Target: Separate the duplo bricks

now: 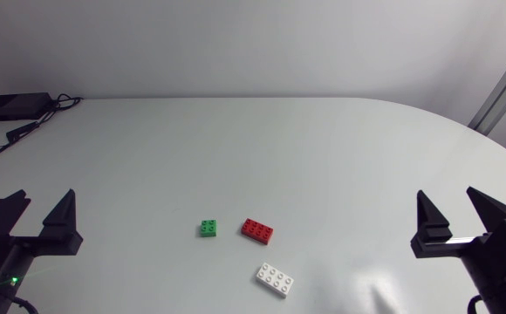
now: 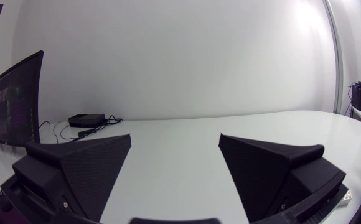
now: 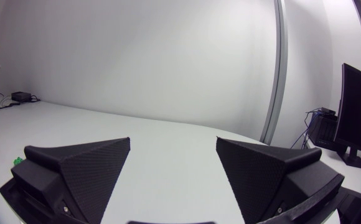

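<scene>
With left hand (image 1: 44,199) and right hand (image 1: 446,196) wide, I am judging the green plastic brick (image 1: 208,228) light, stiff; grip flat sides.

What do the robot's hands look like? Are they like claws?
More like wedges than claws. The left gripper and the right gripper are both matte black. Each has two broad, pointy, triangle-shaped fingers. Up close the fingers have a fine dotted texture. A tiny green light glows just behind the left one.
</scene>
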Robot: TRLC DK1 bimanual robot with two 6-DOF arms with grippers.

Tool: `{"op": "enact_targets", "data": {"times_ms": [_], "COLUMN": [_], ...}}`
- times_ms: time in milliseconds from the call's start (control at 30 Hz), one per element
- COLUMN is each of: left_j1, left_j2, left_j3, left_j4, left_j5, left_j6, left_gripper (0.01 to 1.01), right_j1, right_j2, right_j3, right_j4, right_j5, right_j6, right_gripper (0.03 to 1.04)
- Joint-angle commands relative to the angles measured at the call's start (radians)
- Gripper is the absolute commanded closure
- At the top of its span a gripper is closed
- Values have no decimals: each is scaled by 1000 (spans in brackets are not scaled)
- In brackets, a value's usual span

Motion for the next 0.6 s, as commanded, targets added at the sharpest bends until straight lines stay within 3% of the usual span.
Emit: {"op": "enact_targets", "data": {"times_ms": [0, 567], "left_j1": [-10, -10], "left_j2": [-17, -17], "left_j3": [-22, -22], "left_j4": [8, 8], "left_j5": [-3, -3], "left_j6": [11, 11], "left_gripper": [41, 41], "right_j1": [-12, -41], "right_j2": [-9, -6], "right_j3": [-43, -40], "right_j4": [-8, -25], "right_j5": [-6, -61], "right_j6": [-11, -16], "right_gripper": [67, 69]}}
